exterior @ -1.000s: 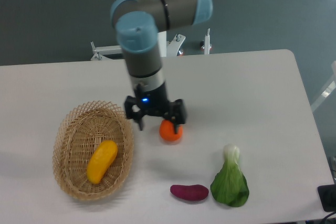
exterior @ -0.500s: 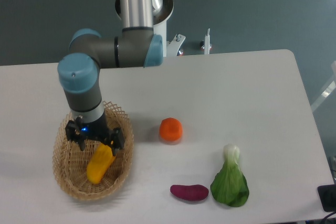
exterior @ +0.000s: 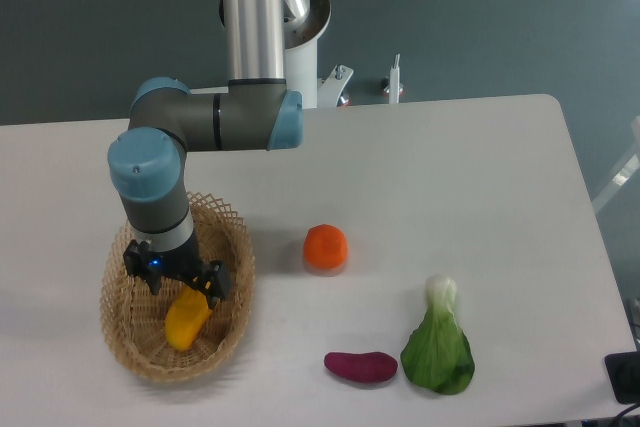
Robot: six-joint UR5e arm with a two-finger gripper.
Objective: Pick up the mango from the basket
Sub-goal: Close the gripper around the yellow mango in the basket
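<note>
On white table [exterior: 450, 177], basket [exterior: 130, 347], mango [exterior: 186, 317], grey floor [exterior: 480, 17]

A yellow-orange mango [exterior: 186, 318], smooth and elongated, is seen lying inside an oval basket [exterior: 133, 349] of light-tan woven wicker with a lacy looped rim. The mango is set at a slant, its upper end hidden directly beneath the gripper [exterior: 176, 281], its lower end reaching down and to the left of it. The basket is spread around and below the gripper, resting flat and upright.
</note>
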